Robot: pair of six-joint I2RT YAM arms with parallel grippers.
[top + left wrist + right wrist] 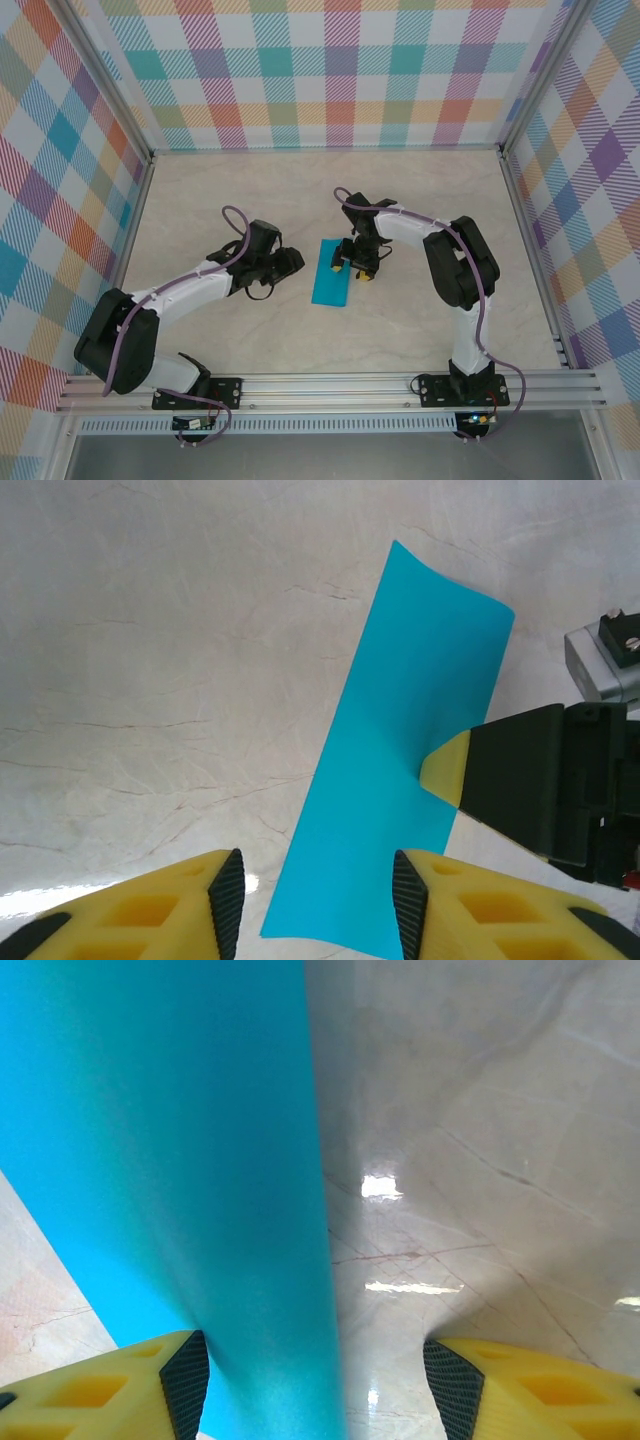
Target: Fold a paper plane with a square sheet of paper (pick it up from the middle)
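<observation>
A: Teal sheet, where?
B: Flat on the table, about mid, btwn the two grippers. Long thin shape, not a square. Far end curled up a bit in the L wrist view.

A: L gripper?
B: Just beside the sheet, on its L side. Not touching it, as far as seen from the top. Jaws about half open, holding nothing. From the L wrist cam, near end of the sheet lying btwn the two yellow fingers.

A: R gripper?
B: Right at the sheet's R edge. One yellow fingertip over the sheet, well in from that edge, about halfway along.

A: Squeezing it?
B: No. Jaws part open too, not pinching. In the R wrist view, sheet running up btwn the fingers, close to one black pad, w/ bare table by the other pad. Very near the cam and blurry there, so maybe lifted a bit. Hard to tell.

A: Other stuff?
B: Checked walls in lots of colours all round. Metal rail at the near edge w/ both arm bases on it.
</observation>
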